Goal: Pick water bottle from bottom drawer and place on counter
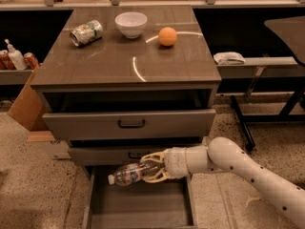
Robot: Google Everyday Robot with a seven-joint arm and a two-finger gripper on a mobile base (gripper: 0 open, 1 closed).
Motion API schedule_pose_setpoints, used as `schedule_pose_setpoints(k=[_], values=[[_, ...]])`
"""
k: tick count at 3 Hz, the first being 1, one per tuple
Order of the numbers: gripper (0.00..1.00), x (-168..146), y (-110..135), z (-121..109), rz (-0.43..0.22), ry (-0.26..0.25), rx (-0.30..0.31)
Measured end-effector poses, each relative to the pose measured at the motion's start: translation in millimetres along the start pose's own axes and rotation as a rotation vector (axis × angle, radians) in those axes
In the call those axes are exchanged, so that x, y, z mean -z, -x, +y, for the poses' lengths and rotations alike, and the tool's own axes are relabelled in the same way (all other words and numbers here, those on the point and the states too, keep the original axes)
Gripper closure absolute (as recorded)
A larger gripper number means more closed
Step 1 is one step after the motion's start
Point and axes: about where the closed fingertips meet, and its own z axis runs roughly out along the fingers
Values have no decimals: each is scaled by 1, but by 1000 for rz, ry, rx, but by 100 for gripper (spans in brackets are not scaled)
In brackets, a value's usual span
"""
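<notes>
Grips the water bottle [126,174] sideways in the tool [148,167], clear above the floor of the open bottom drawer [138,206], cap toward that drawer's left side.

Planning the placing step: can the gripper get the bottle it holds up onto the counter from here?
Probably yes. The gripper, shut on the water bottle above the bottom drawer, must first clear the fronts of the upper drawers; the counter is bare in front, with can, bowl and orange farther back.
</notes>
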Motion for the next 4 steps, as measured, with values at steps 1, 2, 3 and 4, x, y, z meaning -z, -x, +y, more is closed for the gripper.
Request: schedule_pose_setpoints(k=[1,2,3,4], values=[[100,32,36,-34,-2,-23,57],[100,75,87,-87,3,-59,141],[100,116,123,-145,35,-112,208],[100,116,123,-145,35,-112,208]])
